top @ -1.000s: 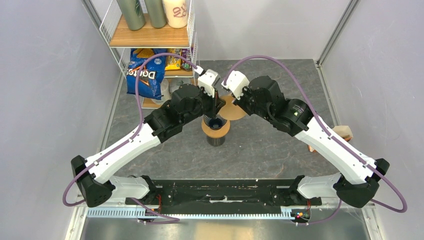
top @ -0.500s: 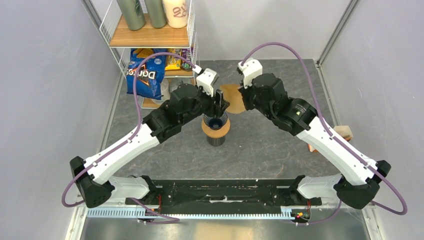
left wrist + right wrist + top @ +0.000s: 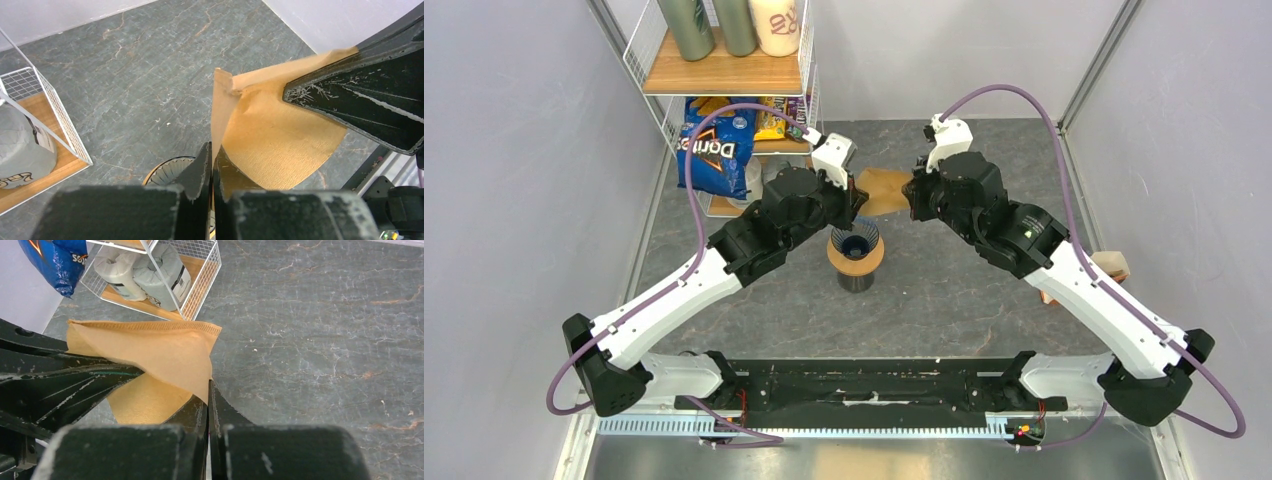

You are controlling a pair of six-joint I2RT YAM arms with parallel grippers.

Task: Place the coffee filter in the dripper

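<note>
I have both arms on the coffee filter (image 3: pixel 272 135). The left fingers (image 3: pixel 199 170) are pressed together on its folded edge and the right fingers (image 3: pixel 225 412) are pinched shut on the opposite corner. The paper hangs spread between the two pairs, clear of the counter (image 3: pixel 325 340). The dripper (image 3: pixel 856 240) sits below the left fingers, on their near side, seated in a wooden ring (image 3: pixel 856 265) on a dark cup (image 3: pixel 856 283), and the filter is not over it yet. My worry is the double hold: if the two pairs pull or twist against each other, the thin paper could tear at a pinch. If one pair lets go early, I expect the sheet to flop and miss the cone. A low approach might also knock the dripper off the cup.
</note>
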